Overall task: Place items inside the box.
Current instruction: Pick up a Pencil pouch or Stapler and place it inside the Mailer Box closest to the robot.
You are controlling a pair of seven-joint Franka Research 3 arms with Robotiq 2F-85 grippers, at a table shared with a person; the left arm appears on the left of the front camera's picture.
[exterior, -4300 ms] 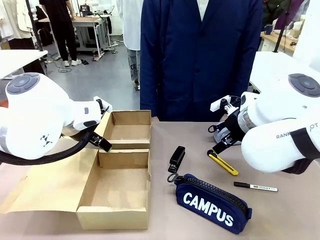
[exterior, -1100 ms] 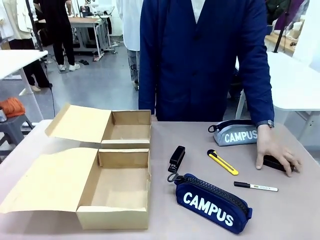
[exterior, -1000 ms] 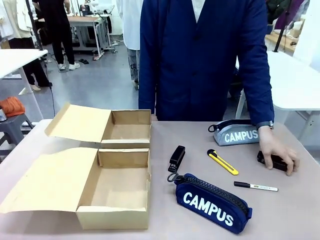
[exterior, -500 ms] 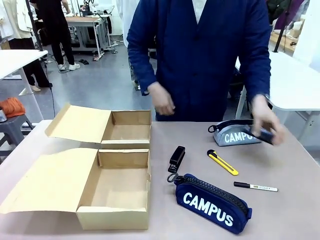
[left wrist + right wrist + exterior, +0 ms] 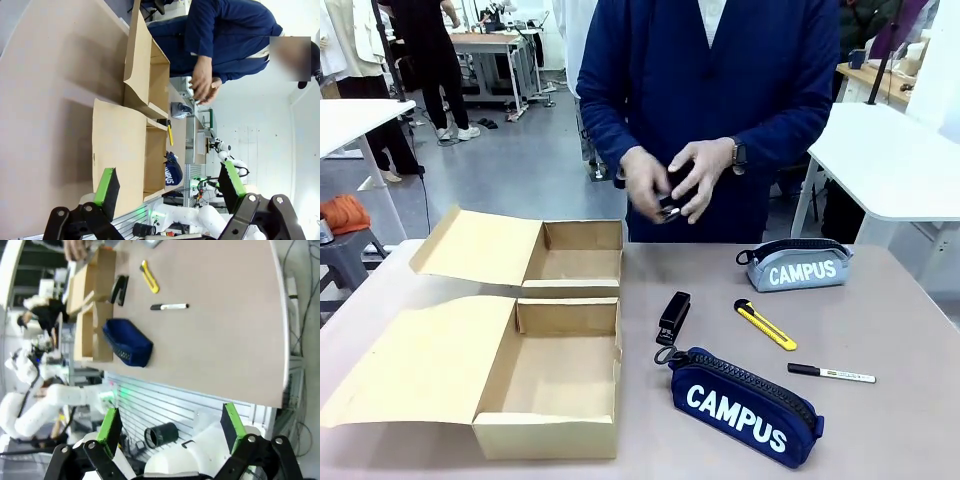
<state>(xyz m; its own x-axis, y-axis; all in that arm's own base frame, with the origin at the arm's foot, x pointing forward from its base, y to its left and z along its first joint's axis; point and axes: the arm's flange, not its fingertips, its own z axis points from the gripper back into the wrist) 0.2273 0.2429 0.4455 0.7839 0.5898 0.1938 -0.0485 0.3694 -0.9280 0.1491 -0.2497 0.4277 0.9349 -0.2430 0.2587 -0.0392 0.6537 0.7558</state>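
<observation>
Mauve-brown table point(image 5: 910, 330) runs across the front view, and a person in a dark blue coat stands at its far side. On the left part of the table lies the tan cardboard box point(image 5: 545, 437). Both flap lids are folded open toward the left. The smaller compartment point(image 5: 582, 264) is at the far end and the larger compartment point(image 5: 558, 378) is nearer; both look empty.

Just to the right of the box lies the black stapler point(image 5: 673, 317). In front of it is the navy pouch point(image 5: 745, 405) with white "CAMPUS", near the table's front edge. Above the table, the person's hands point(image 5: 703, 172) hold a small black object point(image 5: 670, 200) between them; it is too blurred to tell what it is. Further right lie the yellow utility knife point(image 5: 766, 325), the grey "CAMPUS" pouch point(image 5: 797, 266) behind it, and the black marker pen point(image 5: 830, 374).

In the left wrist view, the left gripper point(image 5: 168, 182) has its jaws wide apart with nothing between them. In the right wrist view, the right gripper point(image 5: 170, 424) is spread wide too and grips nothing.
</observation>
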